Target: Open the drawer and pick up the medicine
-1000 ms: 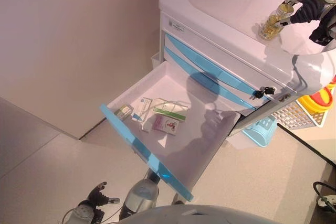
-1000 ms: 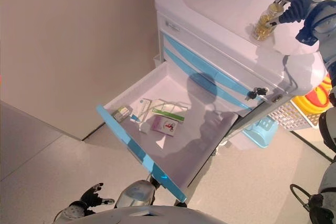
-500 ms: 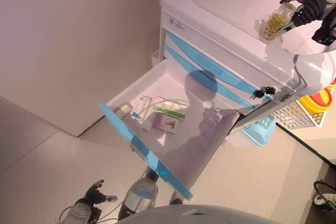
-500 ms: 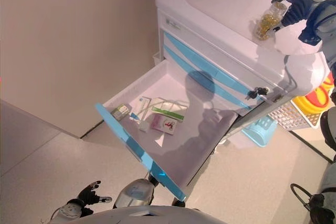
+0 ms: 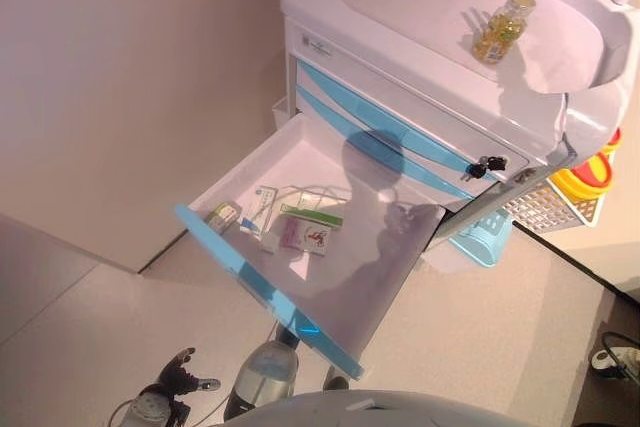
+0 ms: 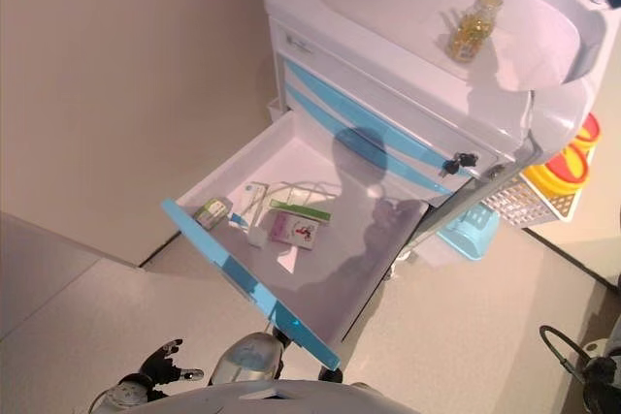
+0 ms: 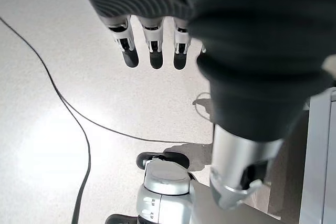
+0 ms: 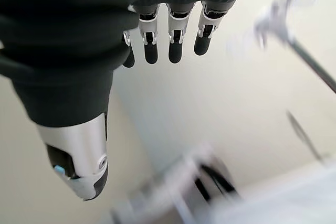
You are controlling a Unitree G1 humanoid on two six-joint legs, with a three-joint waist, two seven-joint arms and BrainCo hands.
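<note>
**Bottle on the cart, both hands empty**

The drawer [image 5: 330, 247] stood pulled fully out, with small boxes [image 5: 300, 227] lying near its left front. The medicine bottle [image 5: 498, 29] stood upright on the cart [image 5: 400, 7], on its top surface toward the far right, touching nothing. The right hand [image 8: 168, 40] showed straight, relaxed fingers in its wrist view and held nothing; in the right eye view only a bit of it showed at the upper right edge, well apart from the bottle. The left hand [image 7: 152, 51] hung low over the floor, fingers straight and empty.

Judging from this, the pick looked done and the bottle set down. Any re-grasp would call for a level approach from the right, thumb and fingers on opposite sides of the bottle's body, since a tall narrow bottle would likely tip under a push near its cap.
</note>
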